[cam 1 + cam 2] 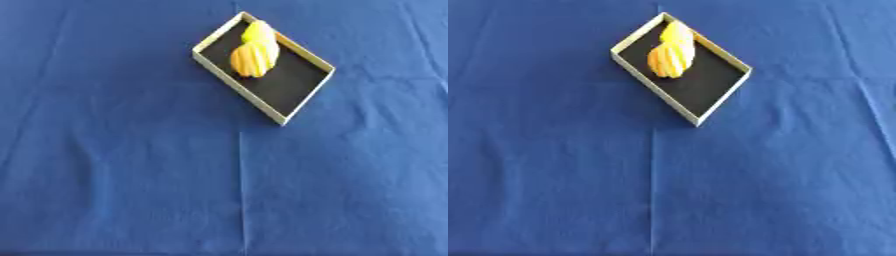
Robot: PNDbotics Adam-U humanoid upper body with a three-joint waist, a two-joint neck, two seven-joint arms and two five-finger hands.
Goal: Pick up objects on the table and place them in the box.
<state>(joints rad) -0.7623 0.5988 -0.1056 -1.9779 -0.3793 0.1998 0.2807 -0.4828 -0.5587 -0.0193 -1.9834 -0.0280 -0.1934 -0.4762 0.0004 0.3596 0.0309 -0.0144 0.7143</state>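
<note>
A shallow box (234,85) with pale walls and a black floor lies turned like a diamond on the blue cloth, in the upper middle of both eye views. Inside it, toward its far corner, lie two yellow things: a ribbed orange-yellow one (254,59) and a smaller, lighter yellow one (259,31) touching it at the far end. The near half of the box floor (284,87) is bare. Neither of my hands shows in either view.
A blue cloth (131,165) covers the whole table, with a faint crease (241,190) running from the box toward the near edge. No loose objects show on the cloth outside the box.
</note>
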